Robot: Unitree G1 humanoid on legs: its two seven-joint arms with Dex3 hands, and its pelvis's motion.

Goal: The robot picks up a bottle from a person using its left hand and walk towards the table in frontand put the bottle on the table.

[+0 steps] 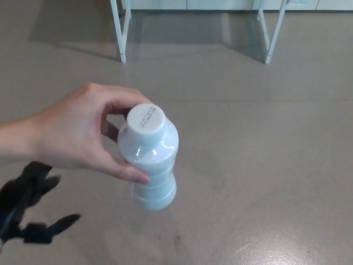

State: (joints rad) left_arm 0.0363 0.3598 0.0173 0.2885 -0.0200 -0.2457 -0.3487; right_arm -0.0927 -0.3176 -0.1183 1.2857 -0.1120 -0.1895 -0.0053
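Observation:
A person's hand (pixel 77 132) reaches in from the left and holds a pale blue bottle (pixel 150 160) with a white cap upright above the floor, near the picture's middle. My left hand (pixel 30 207) shows black and blurred at the lower left, below the person's hand and to the left of the bottle. Its fingers are spread apart with nothing between them, and it does not touch the bottle. My right hand does not show.
White table legs (pixel 122 30) stand at the top left, and more legs (pixel 273 33) at the top right, on a glossy beige floor (pixel 265 165). A pale wall base runs along the top edge.

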